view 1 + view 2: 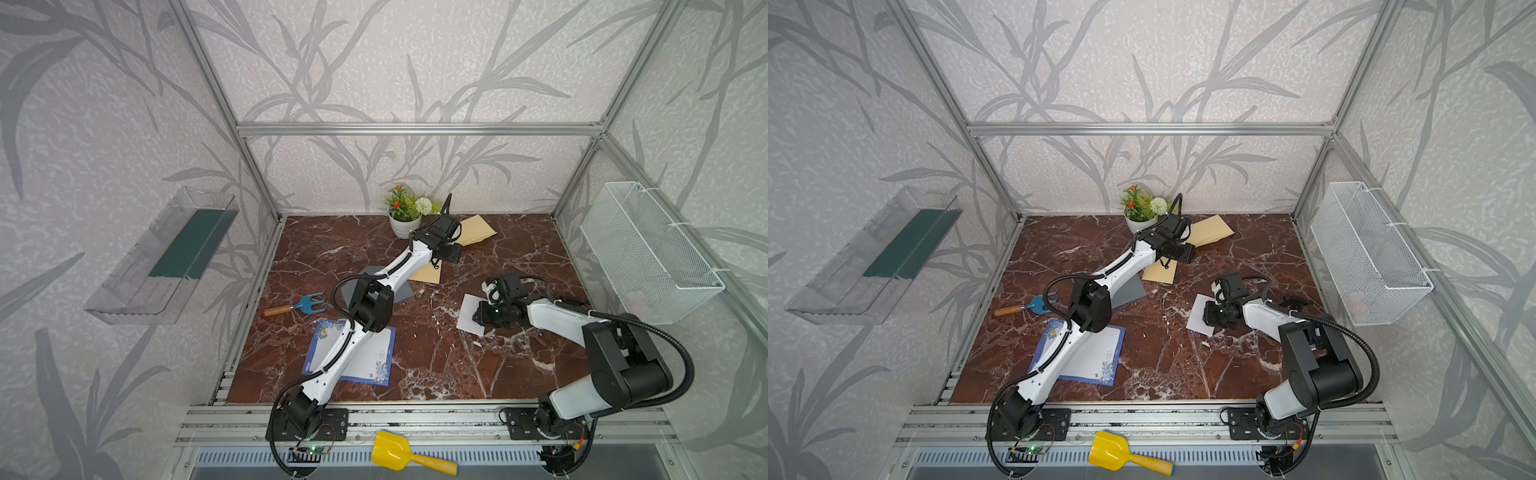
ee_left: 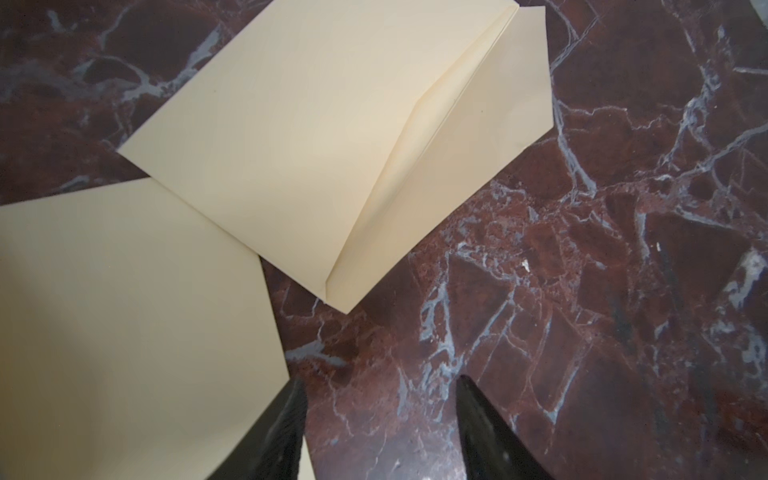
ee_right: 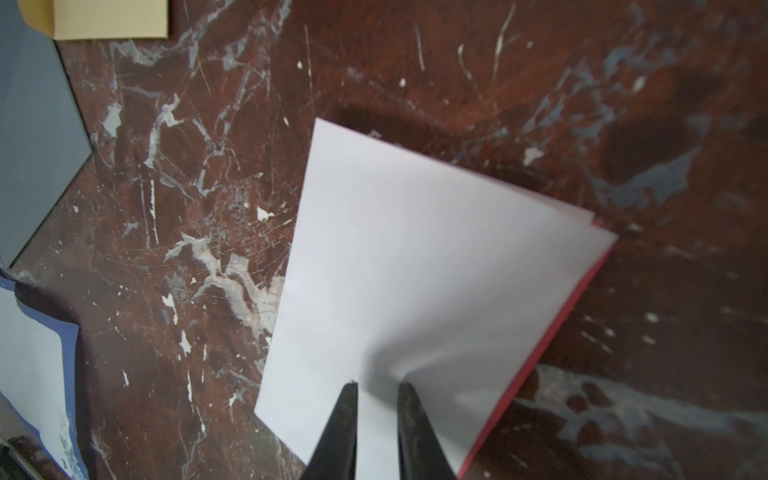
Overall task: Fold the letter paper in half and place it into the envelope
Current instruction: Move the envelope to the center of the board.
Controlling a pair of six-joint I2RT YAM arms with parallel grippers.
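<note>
Your folded letter paper (image 3: 415,270) lies on the counter (image 1: 436,353), well toward the arm bases from the flower pot (image 1: 403,226) & off to its right. It's white on top w/ a thin red edge along one side, and the layers gape a bit at one corner. The right end effector (image 3: 378,384) is down on it. Its jaws are narrow w/ a small gap, and white sheet w/ a shaded ripple shows btwn the fingers (image 3: 340,428). You can't tell if the paper is pinched or only pressed.

Going out toward the pot you meet the second envelope (image 2: 124,311), cream & flat. Touching it is the open-flap envelope (image 2: 311,137), just beside the pot on its right w/ the flap laid out flat. The left end effector (image 2: 379,378) hangs over these two, jaws wide w/ only counter btwn them. One of its fingers (image 2: 282,432) sits over the second envelope's edge.

In both top views the left arm's wrist hides much of both envelopes. Its forearm crosses a grey sheet (image 1: 401,291) & a blue-bordered floral sheet (image 1: 374,357), both nearer the bases than the pot. A blue hand fork (image 1: 309,301) w/ a wooden handle lies left of those. Farthest from the pot are a yellow scoop (image 1: 395,451) on the front rail, a wire basket (image 1: 648,249) on the right wall & a clear tray (image 1: 166,257) on the left wall.
</note>
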